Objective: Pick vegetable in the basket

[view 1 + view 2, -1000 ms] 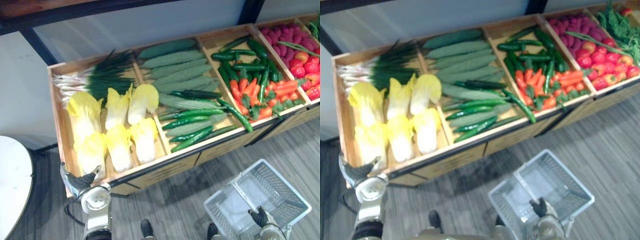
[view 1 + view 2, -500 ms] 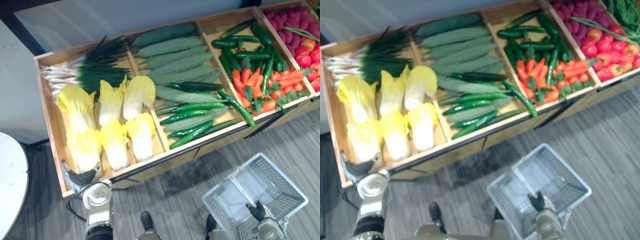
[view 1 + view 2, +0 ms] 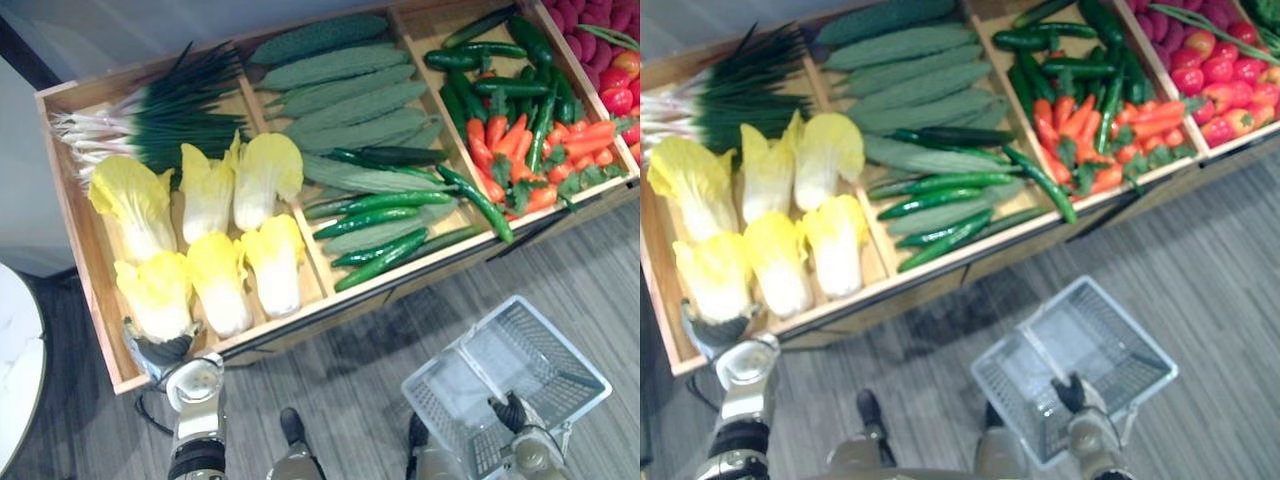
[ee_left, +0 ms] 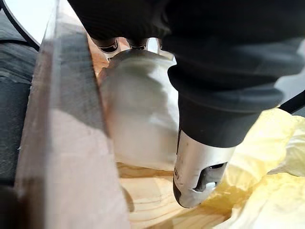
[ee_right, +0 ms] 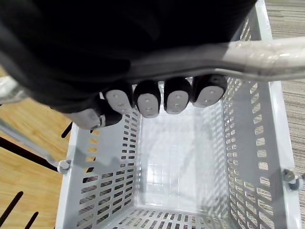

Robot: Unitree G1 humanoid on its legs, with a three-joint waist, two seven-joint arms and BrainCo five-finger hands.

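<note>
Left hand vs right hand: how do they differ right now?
Left hand is at the front corner of the crate, beside a cabbage; right hand is out over the floor. Right hand is curled round the basket handle; left hand's grip is unclear. Both wear dark covers.

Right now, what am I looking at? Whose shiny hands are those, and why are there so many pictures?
It is a walking robot with two hands. Two pictures come from cameras in its head, looking down; two come from cameras on its wrists. Before it is a wooden stand with cabbages, spring onions, cucumbers and carrots. Its right hand holds an empty white basket by the handle. Its left hand is at the stand's front edge, beside a cabbage.
</note>
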